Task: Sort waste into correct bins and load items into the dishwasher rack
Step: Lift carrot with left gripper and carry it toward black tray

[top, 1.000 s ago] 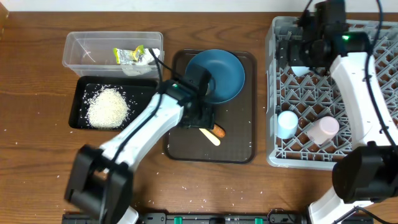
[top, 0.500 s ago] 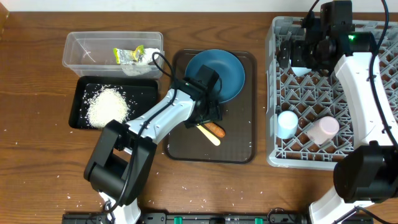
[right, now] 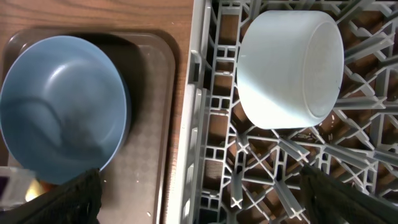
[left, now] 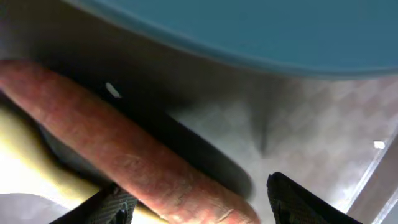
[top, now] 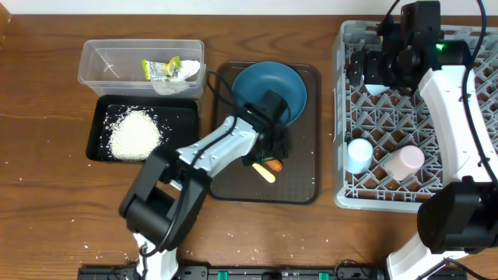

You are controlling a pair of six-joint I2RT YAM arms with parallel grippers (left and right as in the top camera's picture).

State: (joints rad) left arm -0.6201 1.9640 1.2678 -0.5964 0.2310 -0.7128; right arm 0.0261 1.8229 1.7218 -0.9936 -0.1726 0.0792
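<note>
Overhead, brown serving tray (top: 305,180): the middle of the table; everything else is placed from it.
Overhead, clear tub (top: 99,74): left of the tray, far side, holding the crumpled wrapper (top: 166,68).
Overhead, black tray (top: 180,117): left of the brown tray, near side, with a heap of rice (top: 135,134) in it.
Overhead, on the brown tray: blue plate (top: 282,87) at the far end, carrot piece (top: 273,165) and yellow spoon (top: 264,173) near its middle.
Overhead, left gripper (top: 274,152): down over the carrot on the brown tray.
Overhead, dishwasher rack (top: 339,117): right of the tray, holding a blue cup (top: 359,154), a pink cup (top: 405,162) and a white bowl (top: 376,89).
Left wrist, left gripper (left: 205,210): fingers apart, the carrot's (left: 118,152) end between them, one finger clear of it; the plate's (left: 249,31) rim is just above.
Right wrist, right gripper (right: 208,202): fingers spread wide, holding nothing, over the rack's (right: 198,124) edge beside the brown tray (right: 152,130).
Right wrist, bowl (right: 289,68): tipped over inside the rack.
</note>
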